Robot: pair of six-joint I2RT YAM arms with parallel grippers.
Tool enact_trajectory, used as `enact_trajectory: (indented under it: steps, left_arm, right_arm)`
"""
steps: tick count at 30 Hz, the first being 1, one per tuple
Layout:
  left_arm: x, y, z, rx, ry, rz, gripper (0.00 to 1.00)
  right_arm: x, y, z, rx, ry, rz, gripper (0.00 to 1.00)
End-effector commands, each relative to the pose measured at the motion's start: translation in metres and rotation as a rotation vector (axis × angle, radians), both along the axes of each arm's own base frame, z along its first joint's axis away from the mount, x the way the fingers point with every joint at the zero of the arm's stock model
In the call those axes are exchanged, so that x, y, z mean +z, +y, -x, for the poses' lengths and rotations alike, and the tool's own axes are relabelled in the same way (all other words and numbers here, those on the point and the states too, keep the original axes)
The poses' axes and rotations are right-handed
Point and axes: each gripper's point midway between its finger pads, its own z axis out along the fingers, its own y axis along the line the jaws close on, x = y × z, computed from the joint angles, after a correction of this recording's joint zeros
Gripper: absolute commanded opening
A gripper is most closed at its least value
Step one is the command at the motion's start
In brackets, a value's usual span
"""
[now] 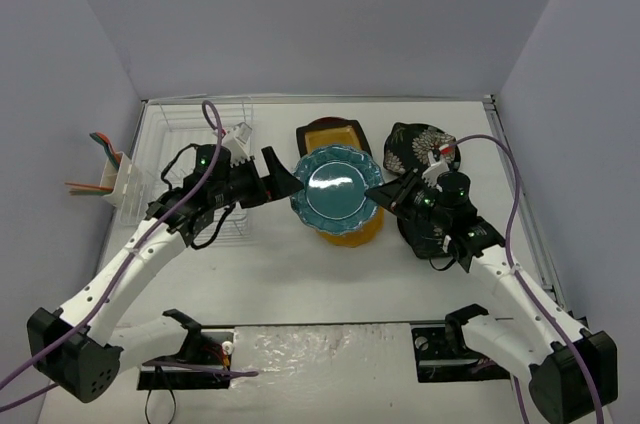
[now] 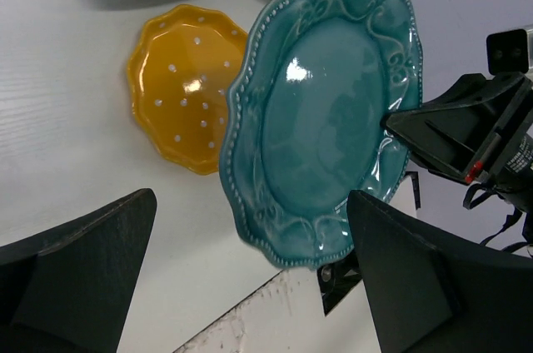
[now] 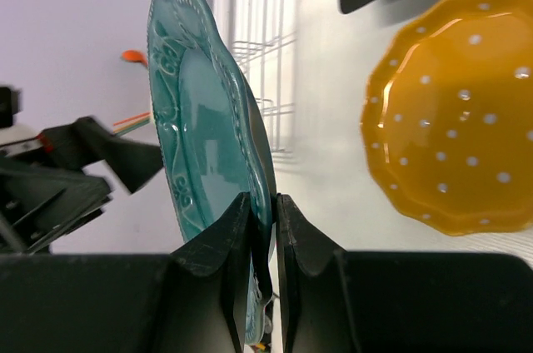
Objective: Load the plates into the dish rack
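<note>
Right end effector (image 3: pixel 263 205) pinches glossy, bead-rimmed, scalloped teal plate (image 3: pixel 196 120).

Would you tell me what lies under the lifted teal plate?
The orange-yellow dotted plate lies on the table beneath the teal plate; from above, most of it is covered, only its near edge showing.

You can see that the teal plate (image 2: pixel 325 111) has a glossy glaze, with bright reflections on its smooth centre and a raised, beaded relief along the rim. The orange-yellow plate (image 2: pixel 183 87) is also glossy and smooth, with small white dots. The right gripper (image 3: pixel 263 203) looks like matt black plastic. The dish rack (image 3: pixel 266 37) is thin white wire. The worktop (image 2: pixel 58 78) is matt white, with a fine line texture.
</note>
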Motion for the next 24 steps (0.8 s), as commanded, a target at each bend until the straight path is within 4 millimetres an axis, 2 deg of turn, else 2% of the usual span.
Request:
enact_trajectory:
  steps: [1, 6, 11, 16, 19, 23, 24]
  left_arm:
    - [0.051, -0.031, -0.014, -0.048, -0.113, 0.130, 0.97]
    - [0.050, -0.046, -0.016, -0.073, -0.101, 0.175, 0.95]
    - [0.052, -0.051, -0.013, -0.084, -0.091, 0.223, 0.79]
    - [0.053, -0.051, -0.009, -0.088, -0.094, 0.252, 0.56]
    - [0.061, -0.049, -0.007, -0.083, -0.127, 0.283, 0.30]
    - [0.063, -0.049, -0.005, -0.089, -0.126, 0.299, 0.04]
    - [0.064, -0.050, -0.004, -0.093, -0.126, 0.302, 0.02]
  right_arm:
    - [0.126, 0.021, 0.003, 0.128, -0.353, -0.226, 0.00]
    - [0.136, 0.024, 0.006, 0.158, -0.384, -0.255, 0.00]
    - [0.134, 0.025, 0.006, 0.166, -0.385, -0.257, 0.00]
    - [0.131, 0.026, 0.007, 0.170, -0.383, -0.263, 0.00]
    - [0.127, 0.025, 0.007, 0.169, -0.380, -0.261, 0.00]
    - [0.124, 0.026, 0.007, 0.171, -0.375, -0.264, 0.00]
    - [0.122, 0.026, 0.007, 0.170, -0.371, -0.260, 0.00]
